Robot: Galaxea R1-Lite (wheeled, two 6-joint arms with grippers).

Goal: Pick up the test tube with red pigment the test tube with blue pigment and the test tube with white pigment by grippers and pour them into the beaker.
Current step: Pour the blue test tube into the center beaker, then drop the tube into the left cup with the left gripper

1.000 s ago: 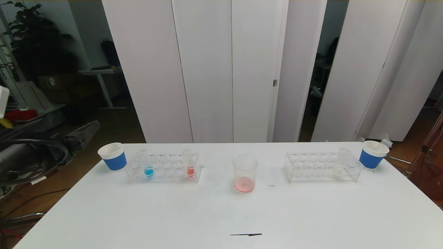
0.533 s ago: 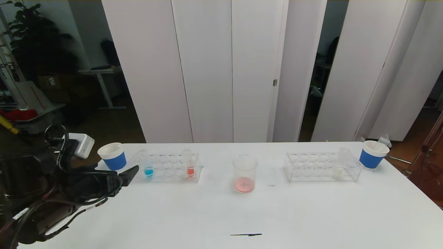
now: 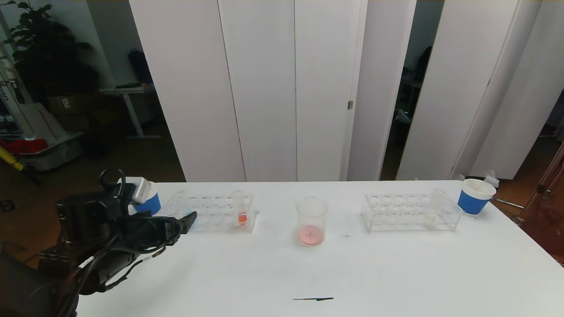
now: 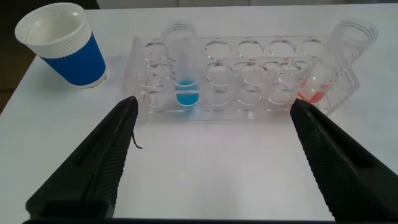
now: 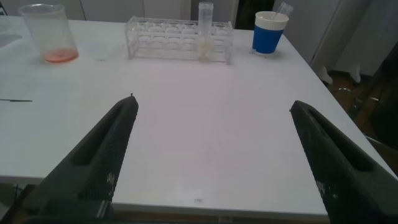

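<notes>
My left gripper (image 3: 187,220) (image 4: 214,102) is open low over the table, just in front of the left rack. The test tube with blue pigment (image 4: 185,93) stands in that rack ahead of the fingers; the head view hides it behind the gripper. The test tube with red pigment (image 3: 242,217) (image 4: 320,87) leans at the rack's other end. The test tube with white pigment (image 3: 431,216) (image 5: 204,40) stands in the right rack. The beaker (image 3: 312,220) (image 5: 50,34) sits mid-table with pinkish-red liquid at its bottom. My right gripper (image 5: 212,102) is open above the table's near right edge, holding nothing.
Two clear racks stand on the table, the left rack (image 3: 218,215) and the right rack (image 3: 407,213). A blue-banded paper cup (image 3: 475,197) is at the far right, another paper cup (image 4: 65,43) beside the left rack. A thin black mark (image 3: 313,299) lies near the front edge.
The left arm has swung in from beyond the table's left side to the front of the left rack. It now covers the blue tube in the head view. Nothing else has moved.
</notes>
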